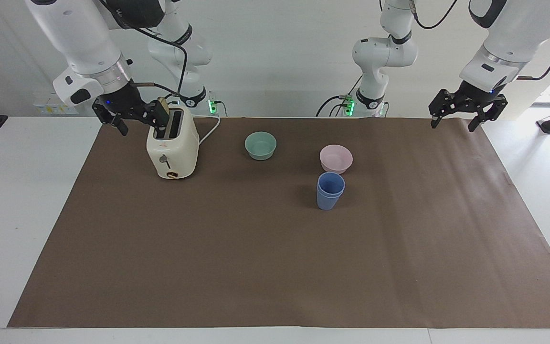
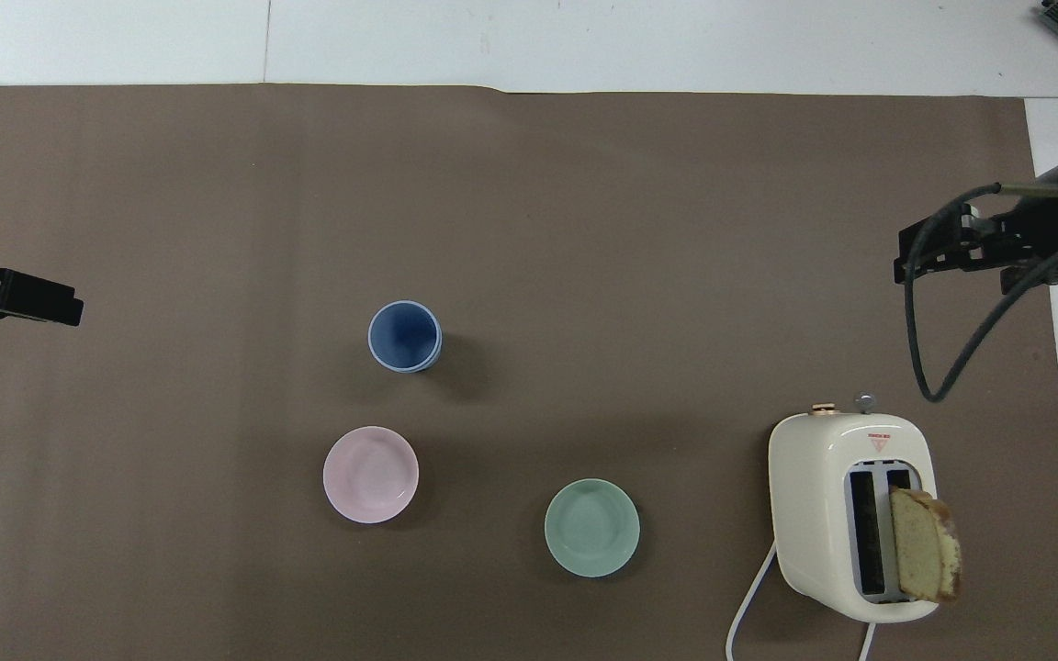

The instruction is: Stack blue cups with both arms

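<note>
The blue cups [image 1: 330, 190] sit nested on the tabletop [image 1: 256, 248] – at six o'clock from the pink bowl [image 1: 336, 158]. Left gripper [image 1: 467, 112] and right gripper [image 1: 132, 116] hang apart, jaws spread, empty.

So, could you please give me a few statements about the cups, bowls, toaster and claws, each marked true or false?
1. The blue cups are nested, one inside the other. True.
2. The stacked cups stand nearer to the robots than the pink bowl. False: they stand farther from the robots than it.
3. A slice of bread sticks out of the toaster. True.
4. The right claw grips a cup. False: it holds nothing, up by the toaster at the right arm's end.
5. The green bowl sits inside the pink bowl. False: they stand apart.
6. The left claw is open and empty. True.
</note>
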